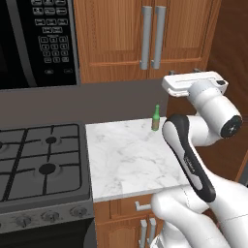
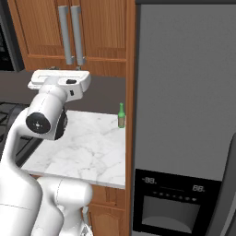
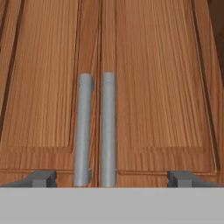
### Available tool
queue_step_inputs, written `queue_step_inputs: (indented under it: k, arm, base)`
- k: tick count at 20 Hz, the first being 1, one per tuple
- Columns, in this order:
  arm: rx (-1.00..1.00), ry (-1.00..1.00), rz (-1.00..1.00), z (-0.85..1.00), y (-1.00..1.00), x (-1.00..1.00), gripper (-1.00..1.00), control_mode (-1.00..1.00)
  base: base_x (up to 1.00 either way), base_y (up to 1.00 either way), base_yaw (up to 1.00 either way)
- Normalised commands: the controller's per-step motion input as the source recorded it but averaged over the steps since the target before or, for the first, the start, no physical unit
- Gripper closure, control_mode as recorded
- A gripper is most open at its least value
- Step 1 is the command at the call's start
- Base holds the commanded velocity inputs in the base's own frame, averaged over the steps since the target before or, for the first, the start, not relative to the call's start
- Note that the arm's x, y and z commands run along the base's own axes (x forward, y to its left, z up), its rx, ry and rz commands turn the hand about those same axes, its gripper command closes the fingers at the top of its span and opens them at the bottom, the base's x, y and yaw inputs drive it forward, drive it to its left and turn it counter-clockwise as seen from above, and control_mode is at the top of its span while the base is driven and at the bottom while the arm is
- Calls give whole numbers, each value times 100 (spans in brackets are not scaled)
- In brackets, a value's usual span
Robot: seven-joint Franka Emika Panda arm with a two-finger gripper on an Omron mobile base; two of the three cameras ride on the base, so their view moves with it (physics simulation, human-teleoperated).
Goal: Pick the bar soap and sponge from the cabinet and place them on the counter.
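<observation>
Veined marble desk (image 1: 126,160) lay mostly bare beneath the closed wood-grain cabinet (image 3: 144,87), gripper (image 3: 111,179) spread wide before its paired grey bar handles (image 3: 96,131).

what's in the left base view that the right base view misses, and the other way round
Left base view alone: most of the black gas stove and the black microwave keypad above it. Right base view alone: the tall grey fridge with its dark dispenser panel. Shared: the closed brown wooden wall cabinet with long grey bar handles, the white marble counter, the small green bottle and the white arm.
</observation>
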Motion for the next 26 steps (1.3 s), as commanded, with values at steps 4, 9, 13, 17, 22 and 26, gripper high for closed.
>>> queue_step_inputs:
  k: [4, 9, 13, 17, 22, 26]
  arm:
    - [0, -5, 0, 16, 2, 4, -100, -100]
    - [0, -1, 0, 4, 4, 13, -100, -100]
    - [0, 0, 0, 0, 1, 25, -100, -100]
    - [0, 0, 0, 0, 0, 30, -100, -100]
    - [0, 0, 0, 0, 0, 33, -100, -100]
    - [0, 0, 0, 0, 0, 27, -100, -100]
  base:
    - [0, 0, 0]
    - [0, 0, 0]
    - [0, 0, 0]
    - [0, 0, 0]
    - [0, 0, 0]
    - [0, 0, 0]
